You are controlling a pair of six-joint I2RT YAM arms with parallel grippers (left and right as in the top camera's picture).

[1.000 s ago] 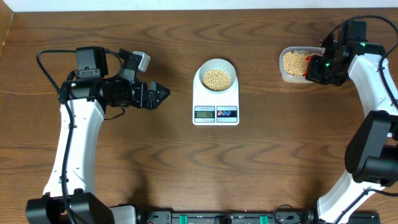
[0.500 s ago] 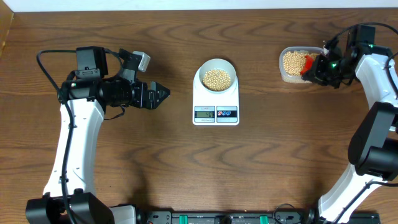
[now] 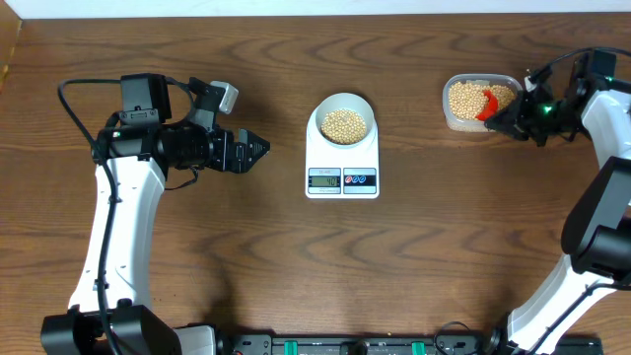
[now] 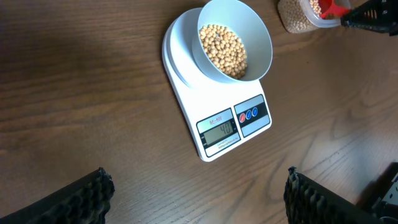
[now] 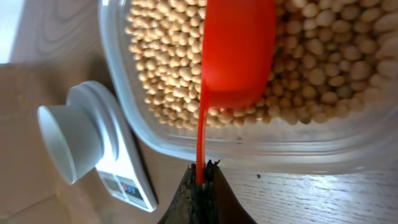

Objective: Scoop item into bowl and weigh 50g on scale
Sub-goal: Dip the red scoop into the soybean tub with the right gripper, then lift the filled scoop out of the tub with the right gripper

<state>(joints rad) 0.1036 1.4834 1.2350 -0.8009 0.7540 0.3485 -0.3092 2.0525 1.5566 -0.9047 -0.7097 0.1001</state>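
Observation:
The white scale (image 3: 342,158) lies mid-table with the pale bowl (image 3: 343,97) on it, part filled with tan beans (image 3: 344,123). More beans (image 3: 463,97) fill a clear plastic tub (image 3: 455,120) at the far right. A red scoop (image 3: 486,104) hangs bowl-down over the tub's beans, its thin handle pinched by my right gripper (image 3: 508,115), which is shut. The right wrist view shows the scoop (image 5: 239,50) above the beans (image 5: 168,68), and the gripper (image 5: 203,167) just outside the tub wall (image 5: 280,146). My left gripper (image 3: 264,149) is open and holds nothing, left of the scale (image 4: 186,106) and bowl (image 4: 261,46).
The scale's display (image 3: 324,178) is lit, with three round buttons (image 3: 359,178) beside it. Bare brown wood surrounds the scale. The table's back edge runs just behind the tub. Equipment sits along the front edge (image 3: 355,345).
My right wrist has turned, with the gripper staying at the tub's right rim. The red scoop now shows over the tub's beans. The left arm has not moved.

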